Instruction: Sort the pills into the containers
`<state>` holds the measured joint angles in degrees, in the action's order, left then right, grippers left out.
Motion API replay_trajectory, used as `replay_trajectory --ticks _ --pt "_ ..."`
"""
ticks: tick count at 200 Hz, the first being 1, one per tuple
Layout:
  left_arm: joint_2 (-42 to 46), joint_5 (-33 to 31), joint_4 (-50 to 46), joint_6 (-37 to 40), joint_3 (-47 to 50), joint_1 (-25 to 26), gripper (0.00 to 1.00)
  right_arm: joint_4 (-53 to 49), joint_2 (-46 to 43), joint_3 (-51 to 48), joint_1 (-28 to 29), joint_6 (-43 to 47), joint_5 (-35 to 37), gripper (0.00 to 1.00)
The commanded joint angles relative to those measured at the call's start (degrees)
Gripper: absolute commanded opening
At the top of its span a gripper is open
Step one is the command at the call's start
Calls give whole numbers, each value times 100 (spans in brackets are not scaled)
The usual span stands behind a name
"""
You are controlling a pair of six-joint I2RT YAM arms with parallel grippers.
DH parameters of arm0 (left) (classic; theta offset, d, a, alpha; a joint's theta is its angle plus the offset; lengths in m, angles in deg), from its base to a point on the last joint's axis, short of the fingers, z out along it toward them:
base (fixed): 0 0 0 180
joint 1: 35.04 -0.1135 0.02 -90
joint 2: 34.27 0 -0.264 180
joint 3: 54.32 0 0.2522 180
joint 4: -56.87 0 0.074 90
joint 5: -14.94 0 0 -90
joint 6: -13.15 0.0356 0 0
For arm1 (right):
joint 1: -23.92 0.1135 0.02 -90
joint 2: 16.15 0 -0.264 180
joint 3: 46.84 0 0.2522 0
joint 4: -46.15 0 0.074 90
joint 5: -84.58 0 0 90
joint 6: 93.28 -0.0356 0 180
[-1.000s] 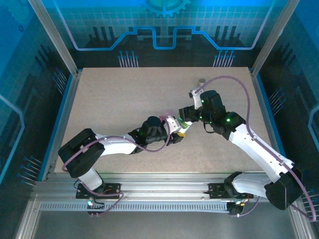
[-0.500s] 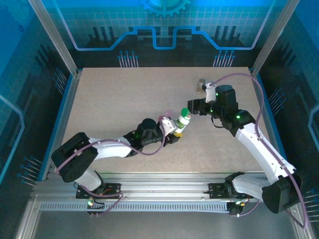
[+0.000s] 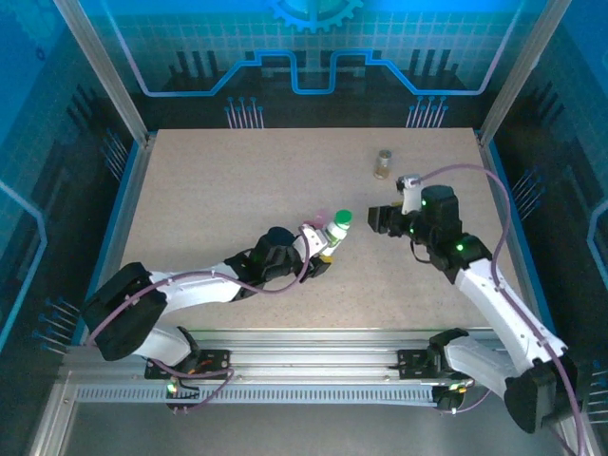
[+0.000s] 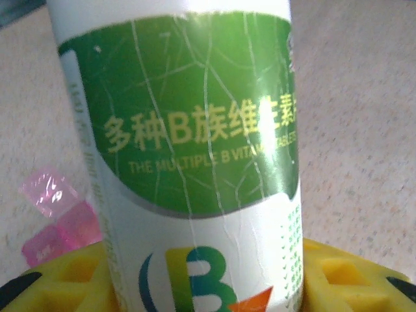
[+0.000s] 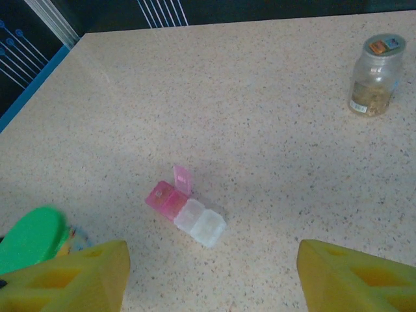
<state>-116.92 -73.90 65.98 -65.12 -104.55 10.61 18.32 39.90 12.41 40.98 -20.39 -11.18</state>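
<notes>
Left gripper (image 3: 329, 243) is clamped on the lower body of the white bottle (image 4: 201, 162), which is held tilted above the middle of the table (image 3: 218, 180). Its green cap (image 3: 342, 218) is on and faces the right gripper (image 5: 211, 279), whose fingers stand wide apart and empty. Judgement: a small rigid plastic bottle, light, with a glossy label that is probably slippery under the pads. The low two-sided hold suits it, and the cap's rim is the place for the other gripper to take hold. The pill box (image 5: 187, 213) lies just beside the held bottle, one pink lid raised. The amber bottle (image 5: 372, 75) stands well apart, toward the far right.
</notes>
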Motion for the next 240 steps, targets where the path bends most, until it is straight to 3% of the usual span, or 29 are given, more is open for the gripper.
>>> replay_trajectory --ticks 1,49,100,175,240 --pt "244 -8 -640 -234 -170 -186 0 904 -539 -627 -18 -86 -241 69" --pt "330 183 -1844 41 -472 -474 0 2089 -1231 -1645 78 -171 -461 68" --pt "335 85 -2998 516 -855 -803 0 2488 -1382 -1921 78 -507 -626 68" --pt "-734 560 -3953 1243 -1709 -1317 0 2543 -1470 -2116 78 -751 -619 70" --pt "-1611 621 -5131 1903 -2666 -1420 0 2523 -1545 -2142 78 -755 -593 70"
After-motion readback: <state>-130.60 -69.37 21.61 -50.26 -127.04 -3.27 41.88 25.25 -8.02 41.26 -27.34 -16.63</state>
